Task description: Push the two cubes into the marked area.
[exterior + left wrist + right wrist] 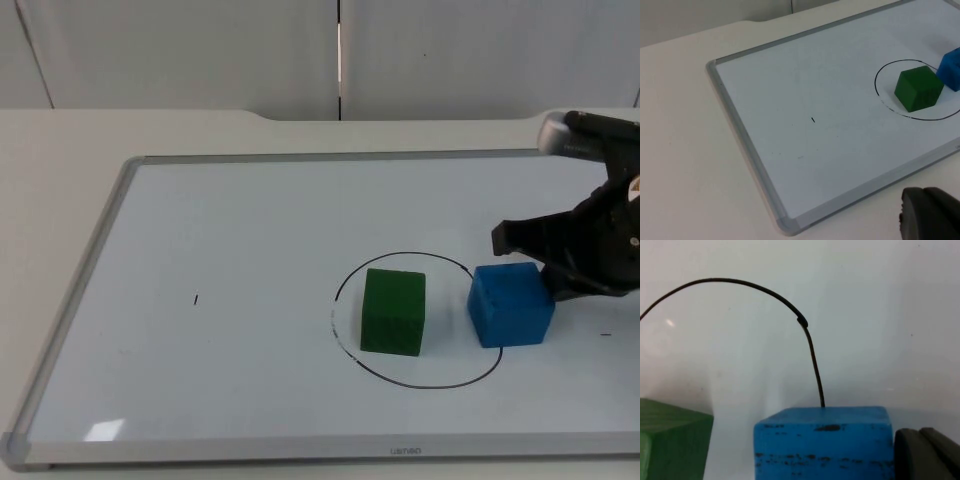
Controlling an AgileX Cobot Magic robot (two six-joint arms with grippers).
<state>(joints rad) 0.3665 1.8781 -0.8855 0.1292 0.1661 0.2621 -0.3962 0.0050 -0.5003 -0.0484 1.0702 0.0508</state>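
Two cubes: green cube (393,311) sits square inside the drawn circle (345,280), blue cube (511,304) straddles its line, slightly turned. Right gripper (548,262) touches blue; I can't tell its fingers. My right wrist view shows scuffs on blue.

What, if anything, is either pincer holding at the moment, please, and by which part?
Nothing is held. The right pincer stands behind the blue cube, at its side, as if pushing rather than gripping it. The left arm waits off the whiteboard.

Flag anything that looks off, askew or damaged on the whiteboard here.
Little stands out. The drawn circle has a smudged gap in its line beside the green cube, which sits inside it. The blue cube straddles the line, its paint scuffed, with the right pincer behind it. The left pincer waits off the board.
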